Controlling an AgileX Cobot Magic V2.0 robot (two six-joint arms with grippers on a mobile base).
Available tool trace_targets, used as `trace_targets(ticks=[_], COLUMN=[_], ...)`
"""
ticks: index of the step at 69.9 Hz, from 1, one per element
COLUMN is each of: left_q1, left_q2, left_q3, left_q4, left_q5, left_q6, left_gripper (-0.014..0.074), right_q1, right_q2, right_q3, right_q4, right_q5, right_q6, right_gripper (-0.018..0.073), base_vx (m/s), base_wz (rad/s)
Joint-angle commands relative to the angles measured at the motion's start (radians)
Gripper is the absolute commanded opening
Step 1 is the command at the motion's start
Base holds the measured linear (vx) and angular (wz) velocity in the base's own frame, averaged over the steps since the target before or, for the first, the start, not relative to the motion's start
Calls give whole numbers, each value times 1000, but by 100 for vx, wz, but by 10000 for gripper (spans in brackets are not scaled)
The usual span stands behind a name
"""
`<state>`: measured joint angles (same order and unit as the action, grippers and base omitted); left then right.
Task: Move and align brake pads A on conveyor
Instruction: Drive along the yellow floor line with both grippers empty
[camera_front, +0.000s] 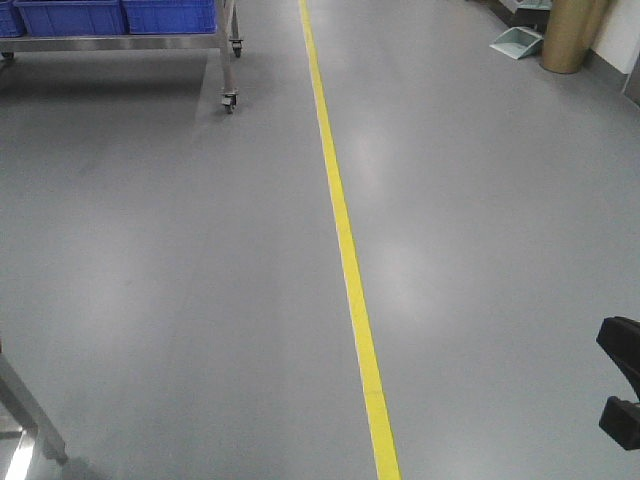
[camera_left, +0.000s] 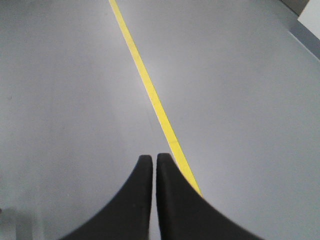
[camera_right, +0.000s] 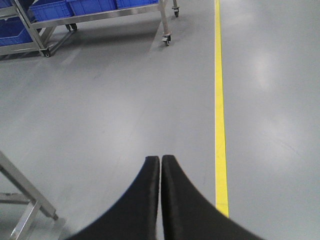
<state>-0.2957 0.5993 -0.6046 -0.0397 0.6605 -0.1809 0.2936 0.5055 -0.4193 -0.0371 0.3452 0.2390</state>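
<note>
The brake pads A and the conveyor are out of view in every frame. In the left wrist view my left gripper (camera_left: 154, 158) is shut, its black fingers pressed together with nothing between them, hanging over grey floor beside a yellow floor line (camera_left: 150, 90). The right wrist view has my right gripper (camera_right: 160, 160) shut and empty too, above bare grey floor. A black part of the robot (camera_front: 622, 385) pokes in at the right edge of the front view; it is my right gripper.
A yellow line (camera_front: 345, 240) runs along the grey floor. A wheeled steel cart (camera_front: 225, 45) with blue bins (camera_front: 110, 15) stands far left. A steel table leg (camera_front: 30, 410) is at bottom left. A tan cylinder (camera_front: 572, 35) and a dustpan (camera_front: 517, 42) sit far right.
</note>
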Motion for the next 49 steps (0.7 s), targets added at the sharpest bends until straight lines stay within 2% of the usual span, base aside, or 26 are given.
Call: trace_targets(ticks=[1, 49], left_q1=[-6, -6], left_q2=[2, 2], left_q3=[-24, -24], left_q4=[-3, -3], left_q5=[-65, -65], left_q6=[0, 0], left_gripper=[-6, -6], right_q1=[-5, -5], right_q2=[7, 7], right_q3=[-28, -28], right_q4=[-9, -9], right_q5=[-68, -68], right_q6=[-5, -5], right_gripper=[-8, -8], base_vx=[46, 44], base_wz=[11, 6])
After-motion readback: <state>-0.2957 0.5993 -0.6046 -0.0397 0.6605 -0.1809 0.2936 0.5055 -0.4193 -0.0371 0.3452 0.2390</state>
